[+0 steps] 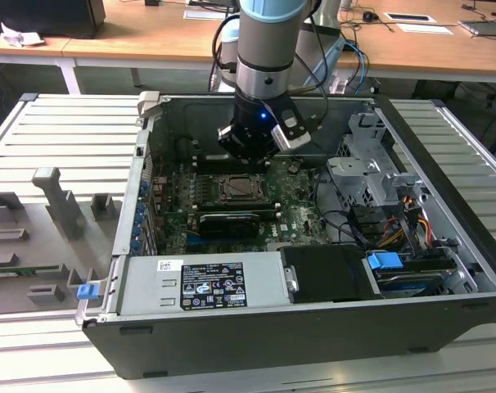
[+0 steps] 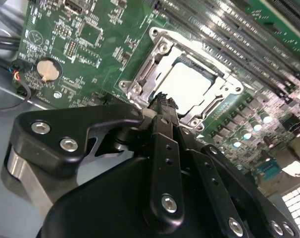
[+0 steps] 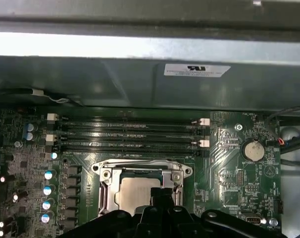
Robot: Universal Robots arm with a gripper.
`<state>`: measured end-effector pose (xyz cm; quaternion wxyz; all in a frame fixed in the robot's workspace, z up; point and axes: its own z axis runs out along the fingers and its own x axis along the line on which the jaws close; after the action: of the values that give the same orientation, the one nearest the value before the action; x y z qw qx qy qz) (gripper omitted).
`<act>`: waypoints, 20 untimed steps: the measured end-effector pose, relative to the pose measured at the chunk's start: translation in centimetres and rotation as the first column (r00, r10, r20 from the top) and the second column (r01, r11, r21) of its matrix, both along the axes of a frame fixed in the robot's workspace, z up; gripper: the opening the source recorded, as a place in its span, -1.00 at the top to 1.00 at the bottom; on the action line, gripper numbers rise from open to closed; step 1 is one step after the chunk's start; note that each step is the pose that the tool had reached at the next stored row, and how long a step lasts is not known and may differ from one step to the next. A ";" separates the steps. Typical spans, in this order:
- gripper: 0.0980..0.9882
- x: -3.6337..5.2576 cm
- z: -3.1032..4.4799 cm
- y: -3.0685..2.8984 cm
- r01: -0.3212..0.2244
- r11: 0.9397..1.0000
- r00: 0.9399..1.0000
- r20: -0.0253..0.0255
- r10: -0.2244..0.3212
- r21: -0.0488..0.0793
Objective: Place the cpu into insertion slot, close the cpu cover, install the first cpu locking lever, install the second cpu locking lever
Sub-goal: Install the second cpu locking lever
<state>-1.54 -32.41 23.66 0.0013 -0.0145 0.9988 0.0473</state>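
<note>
The cpu (image 2: 189, 83) is a pale silvery square lying flat in the insertion slot (image 1: 236, 190) on the green board. The cpu cover (image 2: 140, 82), a silvery frame with a square window, lies down around the chip. In the first wrist view the cpu (image 3: 134, 194) and cover (image 3: 106, 184) sit just beyond my fingertips. My gripper (image 2: 162, 100) hovers over the near edge of the socket, fingers shut together with nothing between them. In the exterior view the gripper (image 1: 248, 154) hangs inside the open computer case, just behind the slot. I cannot tell how the locking levers stand.
Long black memory slots (image 3: 130, 134) run beside the socket. A coin battery (image 3: 252, 150) sits on the board. A memory module, the power supply (image 1: 203, 282) and a drive cage (image 1: 371, 176) crowd the case. Grey fixtures (image 1: 56, 205) stand on the table at the exterior view's left.
</note>
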 end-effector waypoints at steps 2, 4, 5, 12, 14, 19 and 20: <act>0.98 0.00 0.00 -0.29 0.000 1.000 1.000 0.000 0.000 0.000; 0.98 0.00 0.04 -0.50 0.000 1.000 1.000 0.000 0.000 0.000; 0.98 -0.01 0.23 -0.58 0.000 1.000 1.000 0.000 0.000 0.000; 0.98 0.00 0.38 -1.46 0.000 1.000 1.000 0.000 0.000 0.000; 0.98 0.00 0.38 -1.72 0.000 1.000 1.000 0.000 0.000 0.000; 0.98 0.00 0.38 -2.25 0.000 1.000 1.000 0.000 0.000 0.000; 0.98 0.00 0.38 -2.39 0.000 1.000 1.000 0.000 0.000 0.000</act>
<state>-1.54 -34.79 24.04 0.0013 -0.0144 0.9988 0.0474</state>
